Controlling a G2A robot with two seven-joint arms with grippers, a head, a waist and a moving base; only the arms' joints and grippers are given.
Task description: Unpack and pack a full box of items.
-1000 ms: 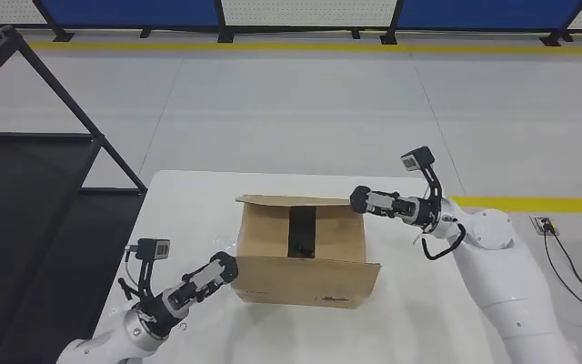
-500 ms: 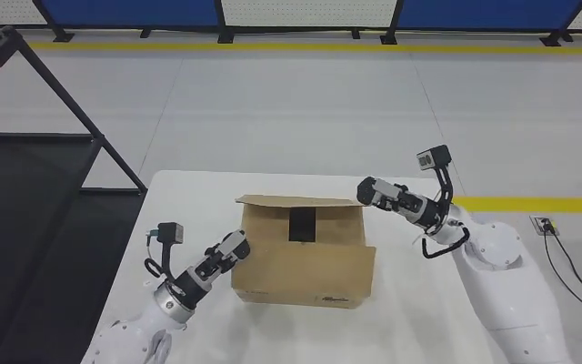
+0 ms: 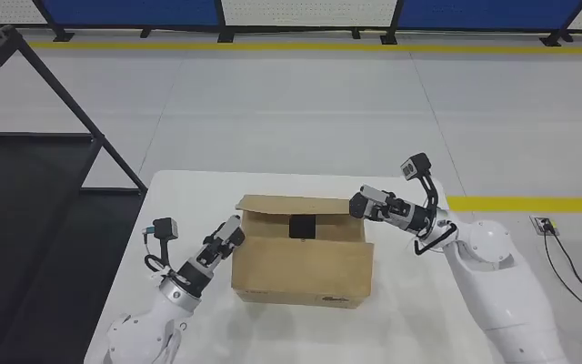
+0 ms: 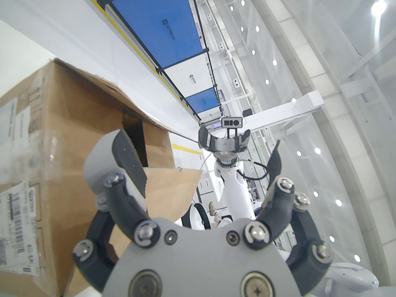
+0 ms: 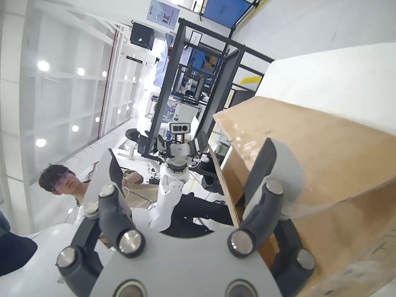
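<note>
Box [image 3: 305, 264]: cardboard, upright at mid-counter [image 3: 418, 314], opening upward. Long axis runs from left hand [image 3: 233, 235] to right hand [image 3: 362, 204]. Top flaps partly open, at a slant, with a dark gap at centre. Stage: flap work, likely; closing. Both hands spread, one at each end.

A pale grey floor [image 3: 300, 100] stretches behind the white worktop [image 3: 186, 200] to a yellow painted stripe [image 3: 273, 45] below blue and white partition panels [image 3: 127, 11]. A black metal frame [image 3: 55, 136] stands beside the worktop; round lights [image 4: 274, 62] dot the ceiling [image 4: 340, 32].
</note>
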